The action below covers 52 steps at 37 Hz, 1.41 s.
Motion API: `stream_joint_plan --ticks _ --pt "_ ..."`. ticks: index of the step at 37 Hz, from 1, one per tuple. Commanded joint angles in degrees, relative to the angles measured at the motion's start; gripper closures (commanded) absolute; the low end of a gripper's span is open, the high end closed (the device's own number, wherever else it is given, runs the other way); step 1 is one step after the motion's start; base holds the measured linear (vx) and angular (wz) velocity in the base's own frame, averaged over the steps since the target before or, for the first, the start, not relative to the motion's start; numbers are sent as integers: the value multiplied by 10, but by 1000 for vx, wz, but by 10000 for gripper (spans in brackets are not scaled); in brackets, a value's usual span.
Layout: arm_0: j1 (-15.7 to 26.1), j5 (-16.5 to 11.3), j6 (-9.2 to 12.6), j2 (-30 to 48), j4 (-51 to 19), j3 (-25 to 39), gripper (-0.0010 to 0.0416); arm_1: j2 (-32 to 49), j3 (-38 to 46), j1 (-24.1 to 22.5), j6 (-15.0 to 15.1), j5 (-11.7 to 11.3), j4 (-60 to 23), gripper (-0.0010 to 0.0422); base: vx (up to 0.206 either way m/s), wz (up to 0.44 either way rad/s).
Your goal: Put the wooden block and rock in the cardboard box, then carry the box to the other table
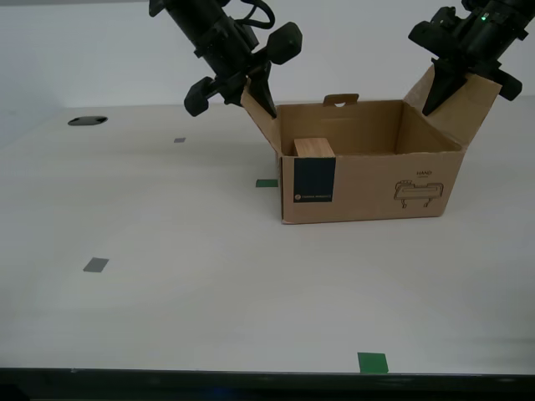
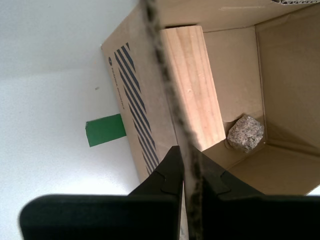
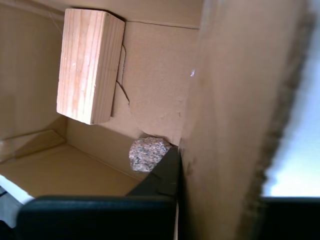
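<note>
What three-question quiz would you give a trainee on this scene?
1. True or false: the rock and the block both lie inside the box.
2. What does my second claw grip? A the rock, B a box flap, C the block.
3. Fill in: the tape square nearest the box is coloured ____.

Key: 1 true; 2 B; 3 green.
</note>
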Motion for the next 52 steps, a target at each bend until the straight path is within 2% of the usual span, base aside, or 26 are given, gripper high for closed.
stream_joint_plan --ticks 1,2,13,25,40,45,52 --pt "1 -11 40 0 1 0 401 0 0 0 3 -3 0 412 0 0" --pt "1 -11 45 0 2 0 404 0 0 0 2 -3 0 417 0 0" --pt "3 -11 46 0 2 0 406 0 0 0 -7 -3 -1 413 0 0" --pt "3 -12 57 0 0 0 406 0 0 -4 -57 -2 -1 413 0 0" --pt "3 -11 64 0 3 0 406 0 0 -22 -59 -2 0 413 0 0" --pt "4 -11 66 0 8 0 406 0 0 -20 -80 -3 6 413 0 0" --pt "4 -11 73 -6 7 0 406 -6 0 -19 -74 -2 9 413 0 0"
